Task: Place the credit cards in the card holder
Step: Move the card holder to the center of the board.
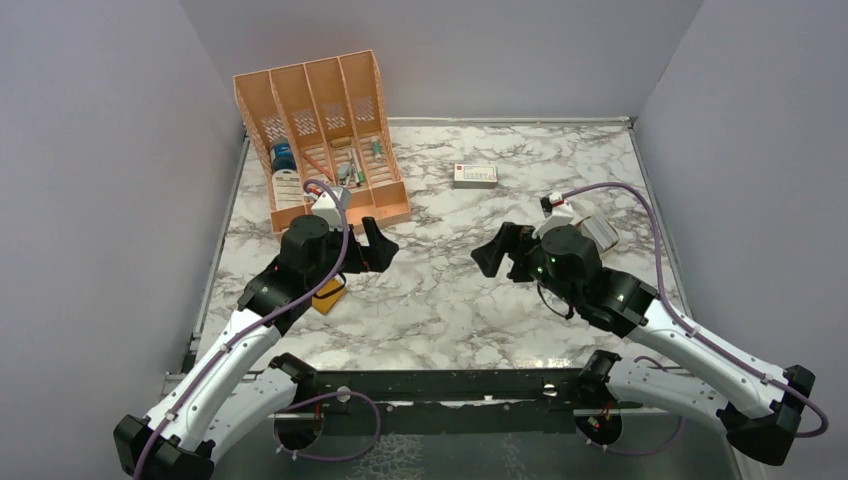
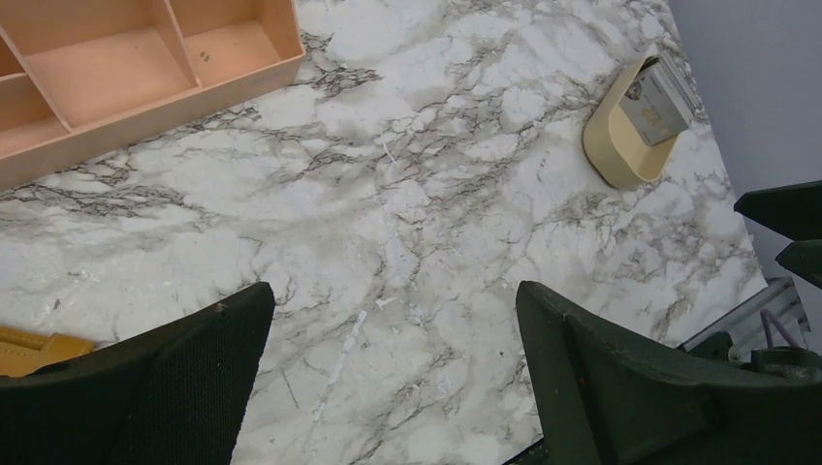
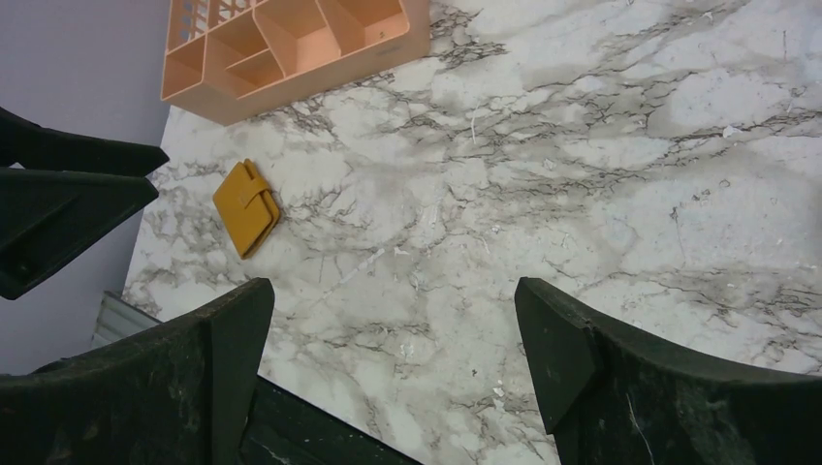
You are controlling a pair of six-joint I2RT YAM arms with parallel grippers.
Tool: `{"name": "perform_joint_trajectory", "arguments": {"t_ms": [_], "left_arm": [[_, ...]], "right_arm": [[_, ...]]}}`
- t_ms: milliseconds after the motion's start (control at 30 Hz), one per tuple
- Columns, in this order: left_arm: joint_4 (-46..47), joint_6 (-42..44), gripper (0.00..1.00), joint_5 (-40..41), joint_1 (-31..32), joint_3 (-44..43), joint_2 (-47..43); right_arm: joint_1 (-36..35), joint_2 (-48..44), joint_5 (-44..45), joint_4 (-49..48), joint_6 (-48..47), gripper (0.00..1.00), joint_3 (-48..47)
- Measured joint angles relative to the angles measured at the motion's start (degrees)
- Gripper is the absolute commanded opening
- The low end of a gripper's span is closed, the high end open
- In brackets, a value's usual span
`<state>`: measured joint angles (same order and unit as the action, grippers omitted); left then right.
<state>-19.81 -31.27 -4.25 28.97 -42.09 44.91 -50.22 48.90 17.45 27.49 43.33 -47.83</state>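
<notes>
We find the left gripper [image 1: 373,245] and right gripper [image 1: 505,252] hovering over the table [image 1: 450,295], jaws spread wide and empty. The wallet [image 3: 247,208] lies folded shut near the left arm. The cards [image 2: 661,105] stand in a tan dish [image 2: 609,153] beside the right arm. We recommend that the right gripper pinch one card by its raised edge while the left first opens the wallet.

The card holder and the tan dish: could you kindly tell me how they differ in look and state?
The card holder is mustard-yellow, the tan dish a paler beige. The card holder is a flat, folded rectangle; the dish is oval with a raised wall. The card holder lies shut, while the dish holds grey credit cards. Both rest on the marble table, untouched.
</notes>
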Motion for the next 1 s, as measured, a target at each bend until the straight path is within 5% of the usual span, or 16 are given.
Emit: {"name": "perform_joint_trajectory", "arguments": {"t_ms": [333,500,1000], "left_arm": [[0.07,-1.44,0.99,2.69,0.0,0.55,1.07],[0.02,-3.78,0.92,5.79,0.0,0.74,2.36],[-8.66,-21.35,0.83,25.31,-4.52,0.85,13.18]], "right_arm": [[0.0,-1.22,1.18,0.52,0.02,0.97,0.02],[0.0,-1.22,1.22,0.92,0.02,0.97,0.02],[0.0,-2.1,1.33,1.03,-1.6,0.97,1.75]]}}
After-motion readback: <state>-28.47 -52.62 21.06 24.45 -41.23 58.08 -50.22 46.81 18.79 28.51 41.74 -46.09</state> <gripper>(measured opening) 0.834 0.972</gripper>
